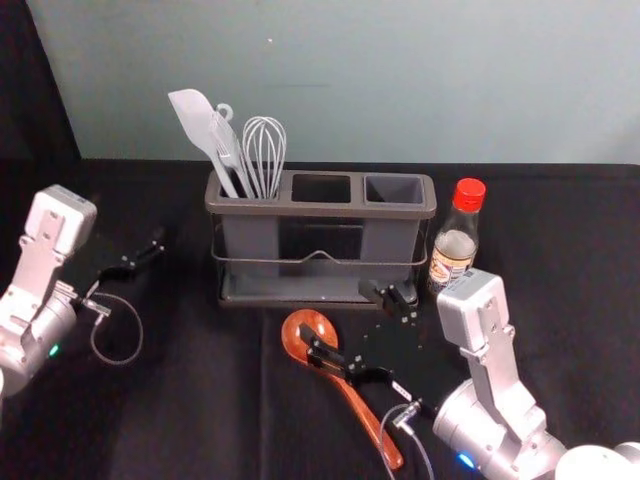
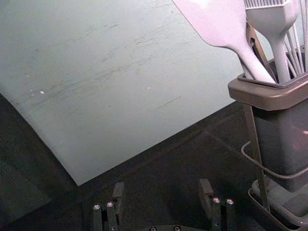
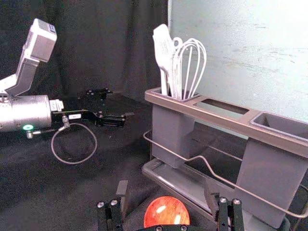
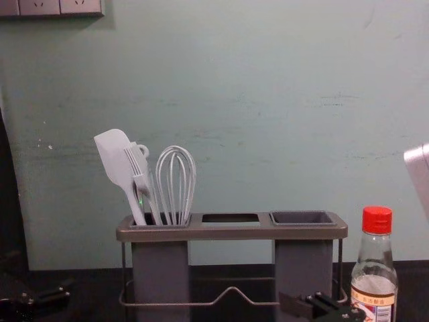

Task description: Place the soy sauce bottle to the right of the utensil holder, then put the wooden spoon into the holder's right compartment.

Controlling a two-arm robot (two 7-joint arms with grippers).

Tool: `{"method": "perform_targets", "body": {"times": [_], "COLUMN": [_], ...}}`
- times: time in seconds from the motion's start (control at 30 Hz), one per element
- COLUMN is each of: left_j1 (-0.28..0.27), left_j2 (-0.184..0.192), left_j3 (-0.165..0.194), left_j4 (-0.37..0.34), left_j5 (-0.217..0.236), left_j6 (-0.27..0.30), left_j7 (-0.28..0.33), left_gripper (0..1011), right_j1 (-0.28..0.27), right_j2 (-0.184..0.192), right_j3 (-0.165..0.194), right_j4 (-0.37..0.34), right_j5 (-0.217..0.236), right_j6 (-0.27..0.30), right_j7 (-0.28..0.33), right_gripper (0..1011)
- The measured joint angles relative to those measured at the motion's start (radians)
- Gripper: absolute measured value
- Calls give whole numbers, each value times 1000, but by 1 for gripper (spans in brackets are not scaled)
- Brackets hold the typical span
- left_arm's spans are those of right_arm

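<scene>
Over the spoon (image 1: pixel 364 412), the right gripper (image 3: pixel 166 186) holds its jaws wide, presumably to straddle it, with the bottle (image 1: pixel 454 250) already right of the holder (image 4: pixel 231 231) and the left gripper (image 2: pixel 161 187) parked aside, wide.

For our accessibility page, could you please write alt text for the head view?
Robot's right gripper, open, at a wooden spoon in front of a utensil holder; soy sauce bottle standing to the holder's right; left gripper idle at left.
</scene>
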State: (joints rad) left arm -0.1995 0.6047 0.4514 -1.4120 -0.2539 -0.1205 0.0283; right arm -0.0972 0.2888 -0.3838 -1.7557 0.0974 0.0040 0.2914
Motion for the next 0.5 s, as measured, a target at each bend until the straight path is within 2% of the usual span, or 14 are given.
{"method": "perform_targets", "body": {"times": [0.5], "left_j1": [0], "left_j2": [0], "left_j3": [0], "left_j4": [0], "left_j5": [0], "left_j6": [0], "left_j7": [0], "left_gripper": [1000], "right_j1": [0], "right_j2": [1], "right_j3": [2], "right_j4": [-2], "right_j5": [3], "right_j6": [-1], "right_j7": [1], "right_gripper": [1003]}}
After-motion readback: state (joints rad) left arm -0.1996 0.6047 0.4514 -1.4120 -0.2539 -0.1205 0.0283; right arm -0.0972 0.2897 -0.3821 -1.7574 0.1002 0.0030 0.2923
